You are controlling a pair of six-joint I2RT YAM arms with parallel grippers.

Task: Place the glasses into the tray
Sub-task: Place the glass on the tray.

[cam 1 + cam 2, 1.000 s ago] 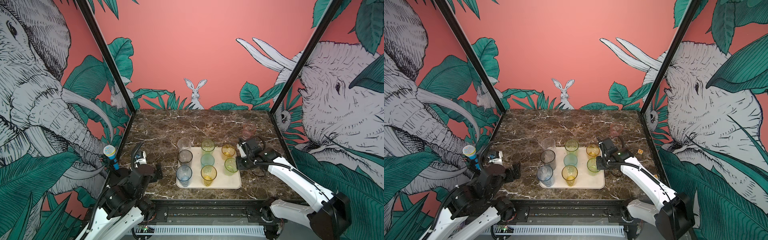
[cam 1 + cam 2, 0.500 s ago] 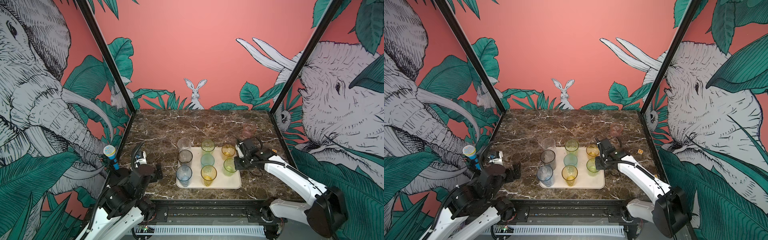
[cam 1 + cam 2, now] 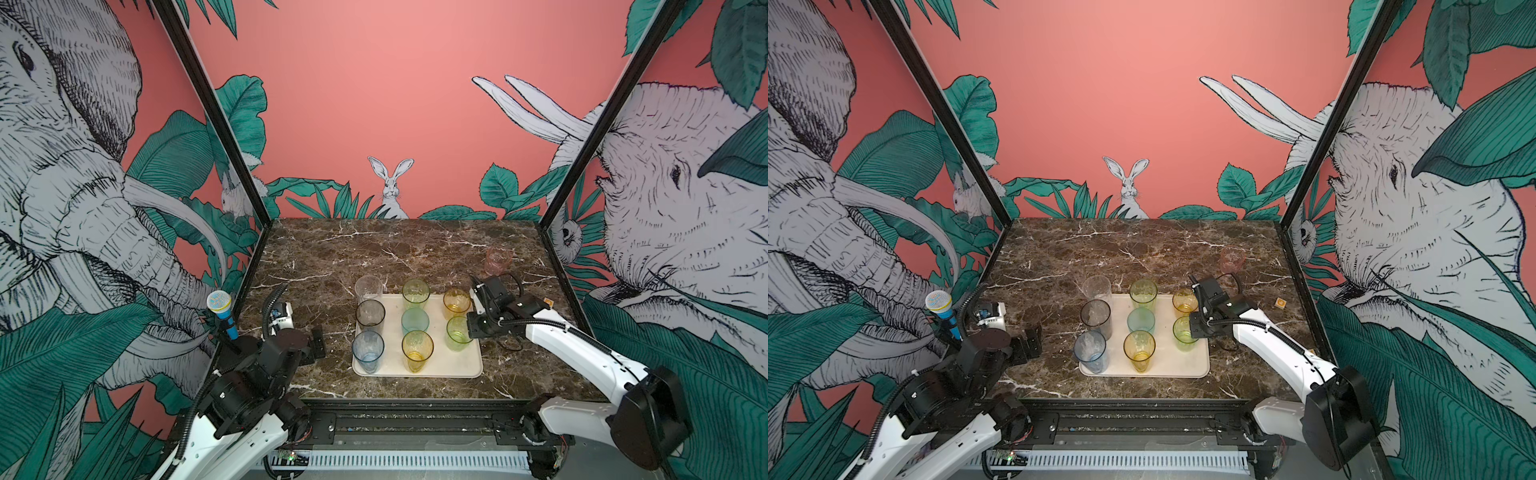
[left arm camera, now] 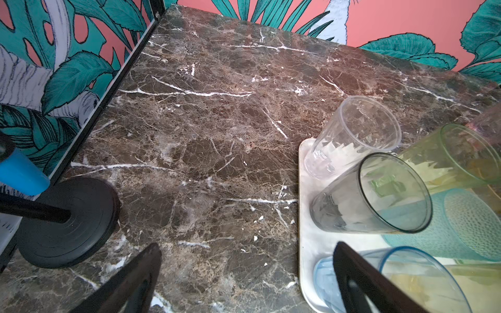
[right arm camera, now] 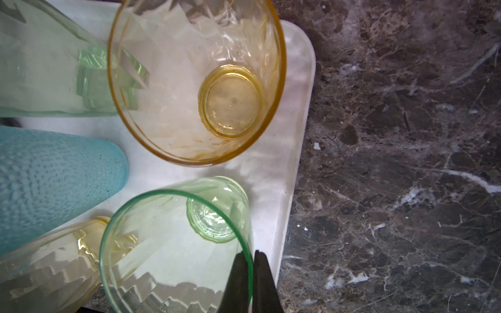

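Note:
The cream tray (image 3: 440, 363) (image 3: 1192, 361) lies at the table's front centre with several glasses standing on it. Among them are a clear one (image 4: 352, 130), a grey one (image 4: 379, 195), a blue one (image 4: 406, 276), a teal one (image 5: 54, 176) and an amber one (image 5: 230, 103). My right gripper (image 5: 251, 260) is shut on the rim of the light green glass (image 3: 458, 332) (image 5: 162, 244) at the tray's right edge. A pink glass (image 3: 498, 259) (image 3: 1232, 259) stands alone on the marble behind it. Left of the tray, my left gripper (image 4: 247, 246) (image 3: 318, 340) is open and holds nothing.
A toy microphone (image 3: 220, 307) on a black round stand (image 4: 65, 222) stands at the table's left edge, next to a white device (image 3: 282, 316). A small orange piece (image 3: 1281, 303) lies near the right wall. A black cable (image 3: 509, 343) loops beside the right arm.
The right arm has shifted slightly to the left, its gripper still on the light green glass, which has shifted with it. The left arm has not moved.

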